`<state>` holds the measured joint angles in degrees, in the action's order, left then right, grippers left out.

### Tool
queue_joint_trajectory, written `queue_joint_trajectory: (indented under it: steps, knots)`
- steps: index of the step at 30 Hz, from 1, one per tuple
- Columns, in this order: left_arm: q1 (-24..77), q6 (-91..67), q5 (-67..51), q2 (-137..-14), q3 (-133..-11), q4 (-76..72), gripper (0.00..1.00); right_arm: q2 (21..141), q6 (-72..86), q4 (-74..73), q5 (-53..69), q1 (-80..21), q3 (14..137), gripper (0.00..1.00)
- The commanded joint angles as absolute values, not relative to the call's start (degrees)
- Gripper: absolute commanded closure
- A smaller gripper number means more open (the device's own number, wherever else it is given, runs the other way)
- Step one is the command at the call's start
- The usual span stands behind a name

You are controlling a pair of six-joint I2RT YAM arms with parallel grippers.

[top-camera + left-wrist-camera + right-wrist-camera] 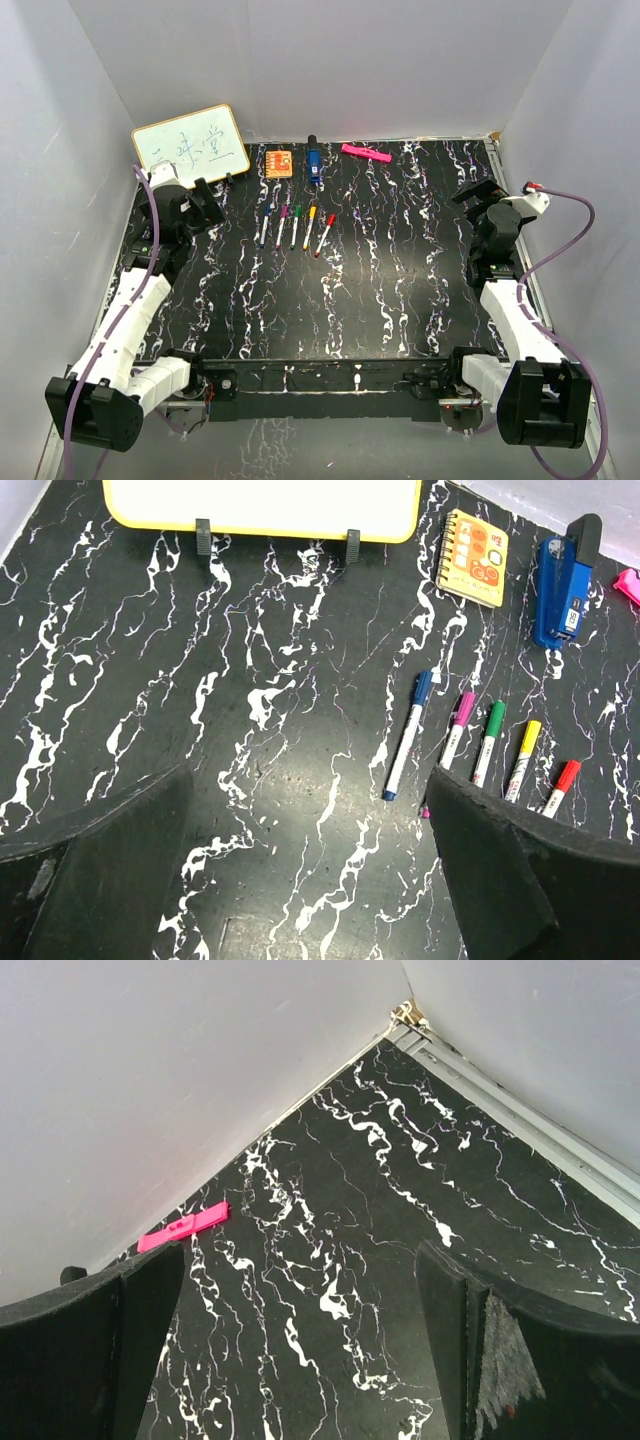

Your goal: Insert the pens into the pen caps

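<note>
Several white-barrelled pens lie side by side on the black marbled table, left of centre towards the back. Each one has a coloured cap seated on its far end: blue, magenta, green, yellow and red. The row runs from the blue pen to the red pen. My left gripper hovers open just left of the row, nothing between its fingers. My right gripper hangs open and empty at the far right, well away from the pens.
A yellow-framed whiteboard stands at the back left. An orange notebook, a blue stapler and a flat pink bar lie along the back edge. Grey walls enclose the table on three sides.
</note>
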<state>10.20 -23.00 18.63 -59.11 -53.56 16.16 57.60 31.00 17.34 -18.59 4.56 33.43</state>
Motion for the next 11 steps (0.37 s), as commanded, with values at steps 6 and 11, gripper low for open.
queue_joint_trajectory:
  steps: [6,11]
  knots:
    - [9.93,-24.57,23.78,-58.99,-57.26,20.42,0.02,57.74,31.57,18.39,-18.61,4.68,36.41,0.02]
    - [9.93,-24.08,23.09,-58.08,-56.18,18.96,0.02,58.15,31.55,18.79,-18.48,4.71,36.21,0.02]
